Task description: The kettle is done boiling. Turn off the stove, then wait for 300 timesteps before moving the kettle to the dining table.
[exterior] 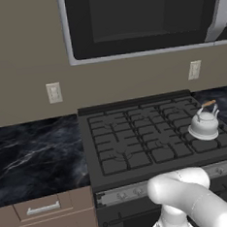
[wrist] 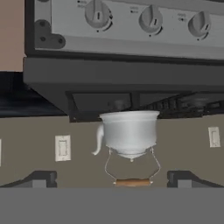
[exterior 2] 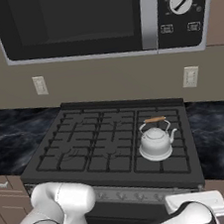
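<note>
So the kettle [exterior 2: 155,142] sits on the stove [exterior 2: 98,145], on the right-hand grates toward the front. Worktop [exterior: 36,151] runs off both sides of the stove, drawers [exterior: 43,208] underneath on the left. Microwave [exterior 2: 82,20] hangs above, wall outlets [exterior 2: 40,85] behind. Knobs [wrist: 151,19] line the stove's front strip, I think below the kettle's burner.

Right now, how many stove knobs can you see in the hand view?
3, in a row on the stove's silver front strip: left knob, middle knob, right knob. More may lie beyond the frame.
</note>
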You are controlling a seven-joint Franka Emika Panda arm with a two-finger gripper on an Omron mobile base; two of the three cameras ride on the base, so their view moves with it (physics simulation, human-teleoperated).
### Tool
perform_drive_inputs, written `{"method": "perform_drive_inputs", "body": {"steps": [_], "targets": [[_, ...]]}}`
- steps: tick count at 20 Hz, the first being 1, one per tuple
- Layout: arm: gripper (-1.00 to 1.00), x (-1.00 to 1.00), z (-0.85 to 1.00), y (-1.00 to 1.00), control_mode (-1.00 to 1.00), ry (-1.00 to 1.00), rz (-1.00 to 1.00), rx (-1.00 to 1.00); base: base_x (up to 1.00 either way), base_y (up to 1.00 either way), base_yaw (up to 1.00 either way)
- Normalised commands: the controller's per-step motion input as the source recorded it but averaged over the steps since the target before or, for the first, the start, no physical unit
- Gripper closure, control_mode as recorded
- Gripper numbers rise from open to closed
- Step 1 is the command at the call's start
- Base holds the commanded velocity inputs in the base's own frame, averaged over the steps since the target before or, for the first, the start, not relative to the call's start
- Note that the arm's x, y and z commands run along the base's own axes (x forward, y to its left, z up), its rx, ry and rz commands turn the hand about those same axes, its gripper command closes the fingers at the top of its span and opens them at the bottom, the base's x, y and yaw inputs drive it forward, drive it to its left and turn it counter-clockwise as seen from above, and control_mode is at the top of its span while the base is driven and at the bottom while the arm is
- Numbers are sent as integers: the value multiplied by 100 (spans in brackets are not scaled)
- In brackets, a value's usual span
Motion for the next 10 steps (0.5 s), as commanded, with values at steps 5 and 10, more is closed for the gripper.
{"method": "perform_drive_inputs", "body": {"steps": [5, 10], "targets": [[-100, -6, 42, 0, -100, -3, 5, -1, 0, 0, 0], [-100, -10, 37, 5, -100, -4, 4, -6, 0, 0, 0]]}}
